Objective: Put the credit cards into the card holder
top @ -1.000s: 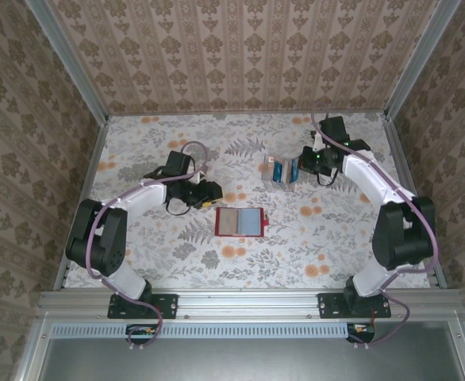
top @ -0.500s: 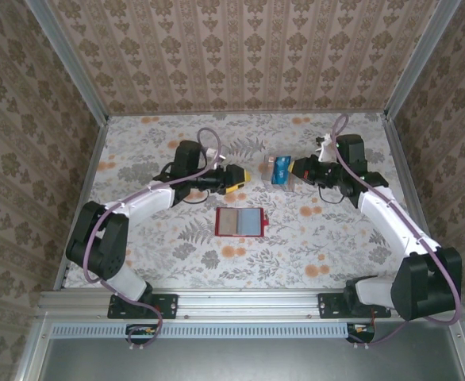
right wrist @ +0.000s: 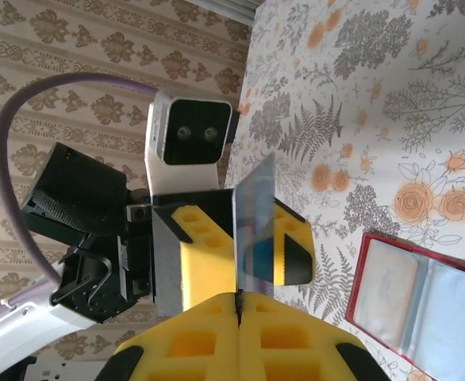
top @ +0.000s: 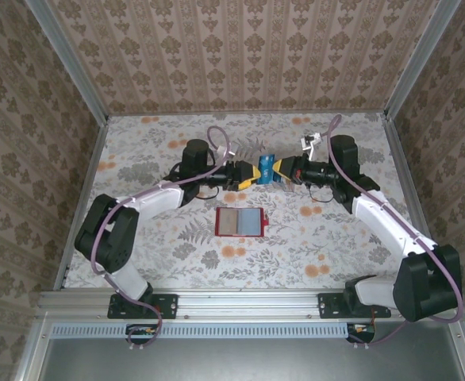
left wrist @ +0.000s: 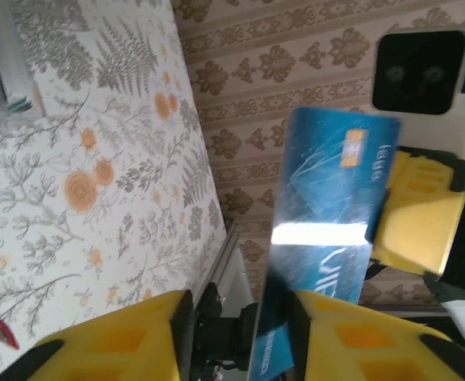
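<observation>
reaching toward each other over the far middle of the counter (top: 336, 238), both arms are stretched out well above it, and the two hands meet tip to tip. the left hand (top: 251, 172) points to the right and the right hand (top: 284, 169) points to the left. a blue card (top: 268, 168) is between them. the red wallet (top: 240, 222) lies open and flat on the counter, nearer to the bases and apart from both hands, with its grey pockets up.

the top view gives the pose of the arms, but the grip is too small to tell there. the right wrist view makes it plain: the yellow fingers (right wrist: 193, 341) of the right hand are pressed together without a gap. the card comes out of the seam, so this hand holds the card. the same view shows the left hand's fingers, one on each side of the card's other end, and a white camera (right wrist: 191, 127) above them.

the left wrist view shows the printed face of the card, with light lettering and a small orange-gold square. here the left fingers (left wrist: 121, 349) stand narrow around the card with a dark gap on one side, so they are not clamped on it.
</observation>
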